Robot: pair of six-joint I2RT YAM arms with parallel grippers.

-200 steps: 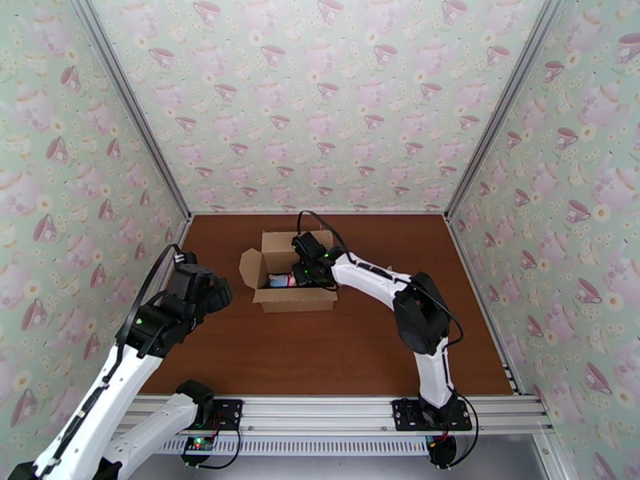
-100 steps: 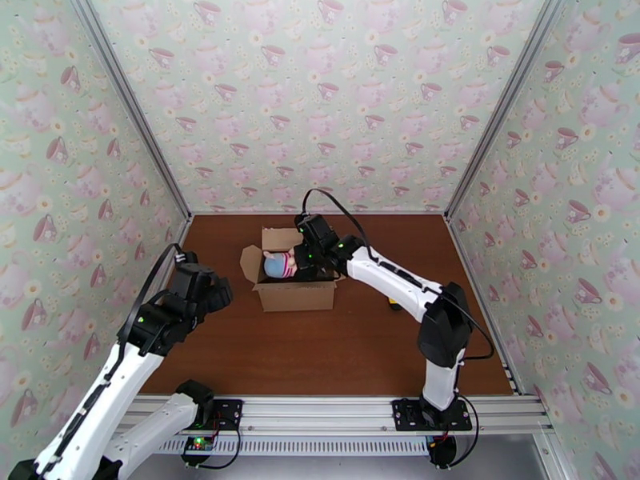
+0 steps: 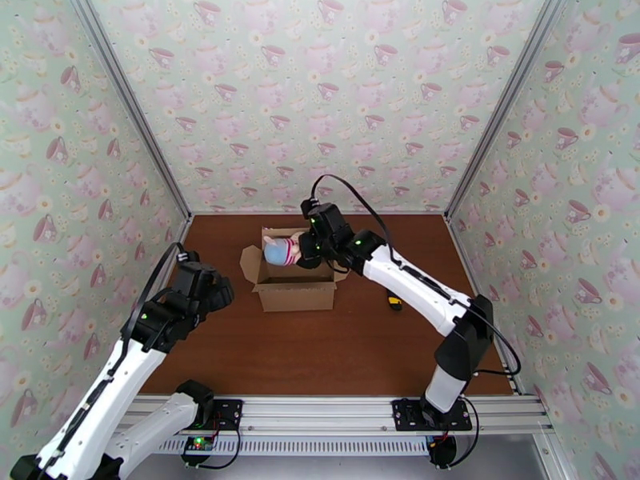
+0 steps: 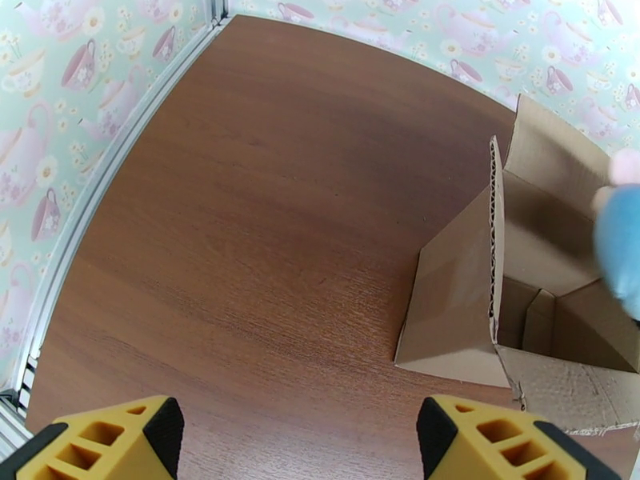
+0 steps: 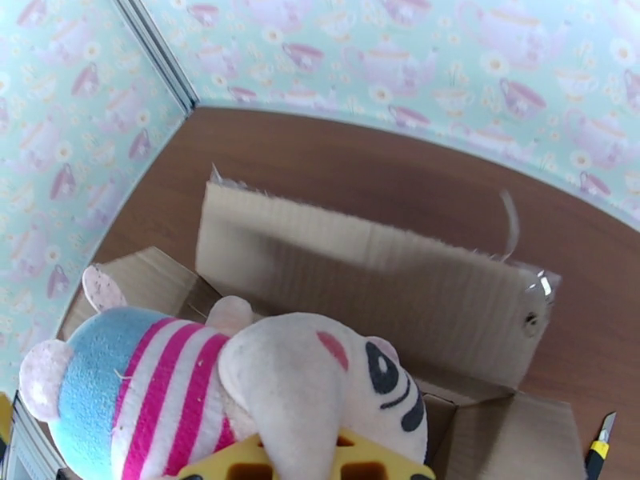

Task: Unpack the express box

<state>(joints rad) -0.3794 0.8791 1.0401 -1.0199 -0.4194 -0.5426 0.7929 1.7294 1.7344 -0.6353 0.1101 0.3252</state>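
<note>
The express box (image 3: 294, 288), a small brown carton with its flaps open, stands on the brown table left of the middle. My right gripper (image 3: 306, 251) hangs above its open top, shut on a pink plush doll (image 3: 282, 251) with a blue lower body and a pink-striped band. In the right wrist view the doll (image 5: 240, 378) sits on my yellow fingers (image 5: 368, 462), with the box's rear flap (image 5: 360, 282) behind it. My left gripper (image 3: 214, 293) hovers open to the left of the box, apart from it; its wrist view shows the box (image 4: 504, 306) and the doll's blue lower body.
A small yellow-and-black utility knife (image 3: 393, 301) lies on the table to the right of the box, also seen as the knife (image 5: 598, 450) at the edge of the right wrist view. Teacup-patterned walls close in the table on three sides.
The right gripper has come up out of the box with the doll in it, rising and shifting slightly back. The left arm has stayed in place.
</note>
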